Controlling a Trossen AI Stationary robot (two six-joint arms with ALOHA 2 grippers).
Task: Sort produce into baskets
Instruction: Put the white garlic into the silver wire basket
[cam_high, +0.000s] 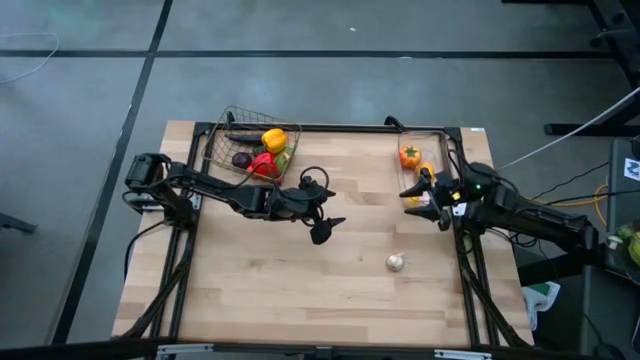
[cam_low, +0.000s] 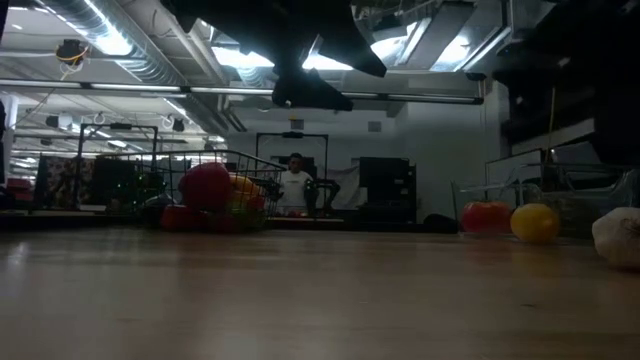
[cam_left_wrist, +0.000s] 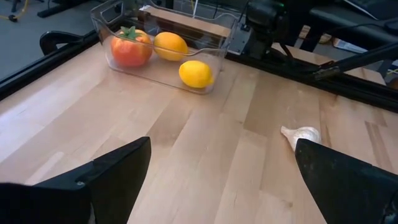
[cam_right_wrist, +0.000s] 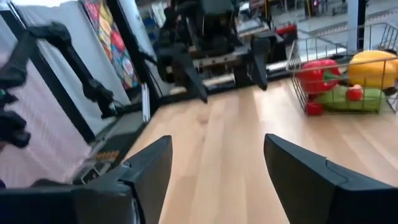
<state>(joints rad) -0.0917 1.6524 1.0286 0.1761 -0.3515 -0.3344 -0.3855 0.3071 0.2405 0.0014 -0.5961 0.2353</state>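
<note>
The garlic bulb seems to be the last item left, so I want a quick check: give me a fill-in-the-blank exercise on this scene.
1. The garlic bulb lies on the bare ____.
2. The yellow pepper sits in the ____ basket.
3. The lemon sits in the ____ plastic bin.
4. Both grippers' fingers are ____.

Missing words: table; wire; clear; open

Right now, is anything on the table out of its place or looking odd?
Yes: the white garlic bulb lies alone on the bare wood, outside both baskets. All other produce sits in the wire basket or the clear bin. Nothing looks spilled or damaged.

Dark jointed arms (cam_high: 230, 195), black cables
</note>
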